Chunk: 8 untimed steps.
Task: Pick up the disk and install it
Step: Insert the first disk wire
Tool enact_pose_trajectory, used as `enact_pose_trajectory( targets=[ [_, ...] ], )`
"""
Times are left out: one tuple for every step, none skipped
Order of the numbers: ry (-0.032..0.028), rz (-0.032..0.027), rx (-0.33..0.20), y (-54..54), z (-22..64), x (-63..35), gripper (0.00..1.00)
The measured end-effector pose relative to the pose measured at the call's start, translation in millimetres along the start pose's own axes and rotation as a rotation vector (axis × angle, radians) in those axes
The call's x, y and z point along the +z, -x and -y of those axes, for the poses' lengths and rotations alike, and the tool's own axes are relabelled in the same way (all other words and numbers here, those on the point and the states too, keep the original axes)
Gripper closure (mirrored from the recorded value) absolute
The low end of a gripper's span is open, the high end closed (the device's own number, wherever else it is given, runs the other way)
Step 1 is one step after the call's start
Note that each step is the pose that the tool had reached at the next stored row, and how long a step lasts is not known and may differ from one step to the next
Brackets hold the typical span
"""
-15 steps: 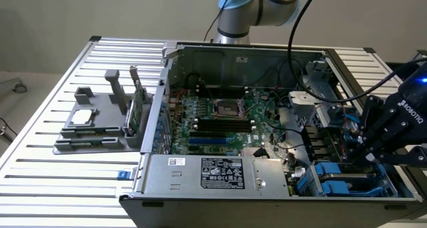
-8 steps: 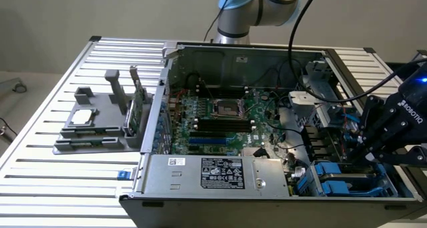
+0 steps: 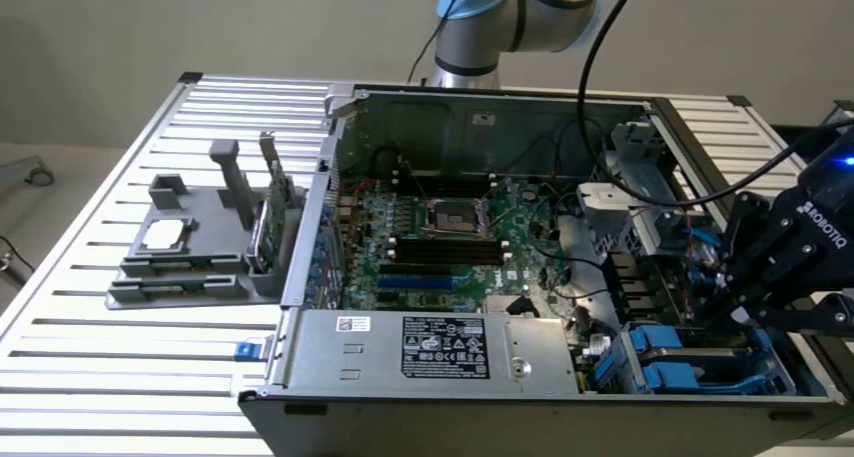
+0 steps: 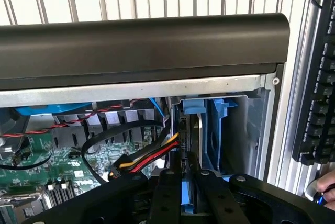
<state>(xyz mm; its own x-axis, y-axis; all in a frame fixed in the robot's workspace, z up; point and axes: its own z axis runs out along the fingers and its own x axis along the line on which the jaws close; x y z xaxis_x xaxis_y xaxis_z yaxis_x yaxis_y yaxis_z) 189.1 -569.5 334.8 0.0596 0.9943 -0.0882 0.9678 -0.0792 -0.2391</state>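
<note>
Claw (image 4: 189, 182) pinching blue-framed disk (image 4: 189, 130) edge-on, long axis pointing straight ahead into the drive bay (image 4: 222, 130).

Blue carrier (image 4: 191, 106) frames the disk (image 4: 192, 145); the hand (image 4: 191, 187) is black. Green motherboard (image 3: 441, 237), grey computer case (image 3: 400, 362), ribbed silver worktop (image 3: 120, 367), black keyboard (image 4: 319, 93).

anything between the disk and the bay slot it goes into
Nothing visible blocks it. The gripper pinches the blue-framed silver-grey disk edge-on at the drive bay slot; a red, yellow and black cable bundle runs close beside the slot, not across it, as far as the wrist view shows.
</note>
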Motion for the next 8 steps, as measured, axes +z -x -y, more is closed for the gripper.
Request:
enact_pose_trajectory(
  targets=[
    [0.0,0.0001,0.0,0.4,-0.1,-0.1,0.84],
    [-0.0001,0.0002,0.0,0.8,-0.1,-0.1,0.84],
    [-0.0001,0.0002,0.0,1.0,-0.2,-0.1,0.84],
    [-0.0001,0.0003,0.0,1.2,-0.2,-0.1,0.84],
    [-0.0001,0.0002,0.0,1.2,-0.2,-0.1,0.84],
    [-0.0001,0.0001,0.001,1.3,-0.1,0.0,0.84],
    [-0.0001,0.0,0.001,1.3,-0.1,0.0,0.84],
    [-0.0001,0.0001,0.001,1.4,-0.1,0.0,0.84]
  ],
)
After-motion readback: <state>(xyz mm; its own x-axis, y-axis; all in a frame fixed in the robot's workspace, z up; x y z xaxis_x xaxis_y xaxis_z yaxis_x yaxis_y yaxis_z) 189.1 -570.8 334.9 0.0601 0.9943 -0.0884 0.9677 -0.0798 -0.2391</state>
